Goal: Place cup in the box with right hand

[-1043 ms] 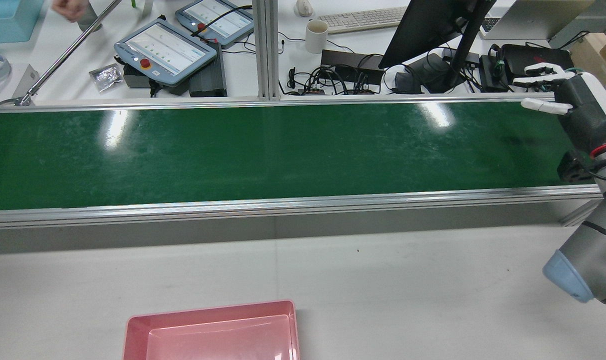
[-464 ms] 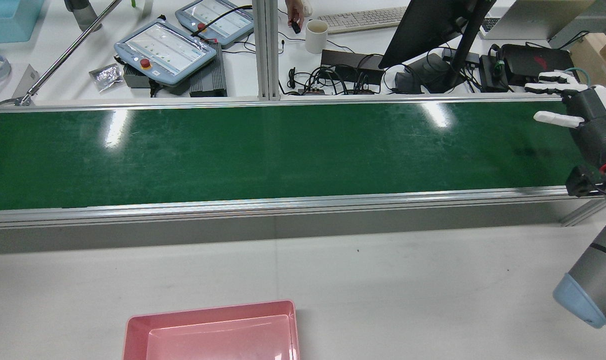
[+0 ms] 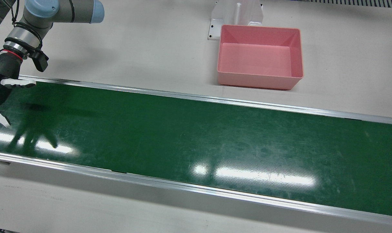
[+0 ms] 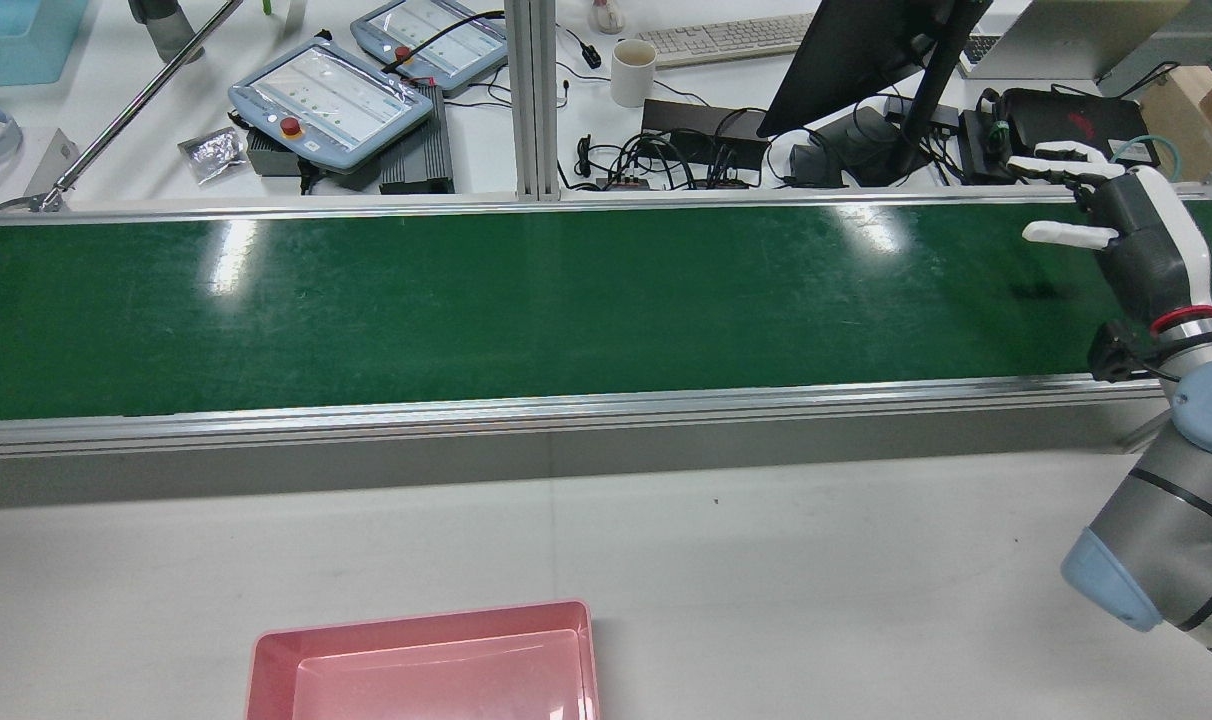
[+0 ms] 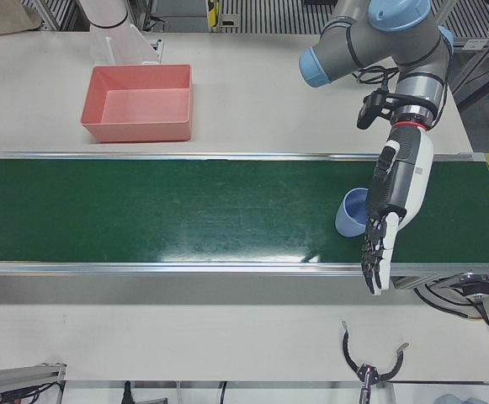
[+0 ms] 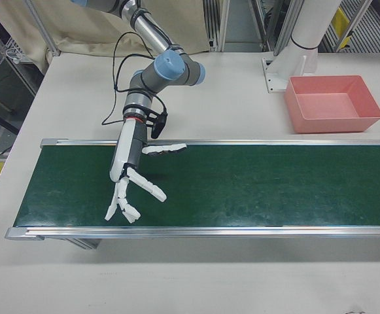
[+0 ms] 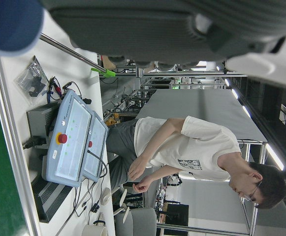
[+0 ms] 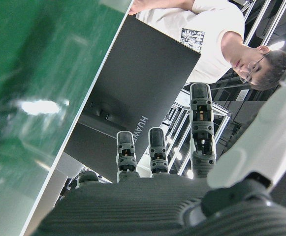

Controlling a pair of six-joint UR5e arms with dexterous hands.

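The cup [image 5: 351,213] is a small pale blue one. It stands upright on the green belt [image 5: 185,210], right of the middle in the left-front view. Only a part of its wall shows, because the left hand [image 5: 393,202] is in front of its right side. It looks plain and smooth, with no handle that I can see, and somewhat wider at the bottom. The left hand lies stretched along the cup with its fingers [image 5: 372,261] straight and pointing to the lower edge of the frame. It holds nothing. I cannot tell whether it touches the cup.

The right hand [image 6: 132,176] hangs over the other end of the belt, at the left of the right-front view. Its fingers [image 6: 165,149] are spread wide and it has hold of nothing. The cup shows in neither that view nor the rear view, so it seems to be well apart from this hand.

The pink box [image 5: 135,132] stands empty on the white worktop [image 5: 252,109] beyond the belt, in the upper left of the left-front view.

In my judgement the task is at its very start: the right hand waits and the grasp is not yet begun. Next, cup and right hand must come together, perhaps by the belt carrying the cup. Then the fingers should close round the wall without tipping the cup, lift it and carry it over the box.
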